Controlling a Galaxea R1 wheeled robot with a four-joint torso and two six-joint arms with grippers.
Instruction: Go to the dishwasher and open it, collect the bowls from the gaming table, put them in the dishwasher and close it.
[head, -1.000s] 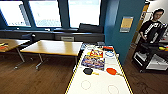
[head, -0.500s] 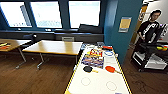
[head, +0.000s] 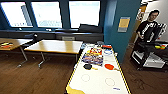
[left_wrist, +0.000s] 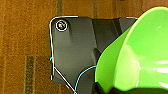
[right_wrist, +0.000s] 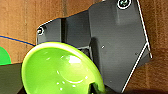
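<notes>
The gaming table (head: 98, 81), with its glossy white top and yellow sides, stands just ahead of me in the head view. A bright green bowl (left_wrist: 145, 50) hangs over the wooden floor in the left wrist view, with my left gripper (left_wrist: 105, 88) shut on its lower rim. A yellow-green bowl (right_wrist: 60, 70) hangs the same way in the right wrist view, my right gripper (right_wrist: 94, 88) shut on its edge. The dishwasher is out of view.
A black paddle (head: 87, 66), a red paddle (head: 109, 66) and colourful boxes (head: 93, 58) lie on the game table. Wooden tables (head: 55, 46) stand to the left. A teal wall (head: 120, 32) rises on the right, beyond it a person (head: 150, 25) behind a black cart (head: 150, 51).
The head view has drawn back a little from the gaming table. Nothing on the table has visibly moved.
</notes>
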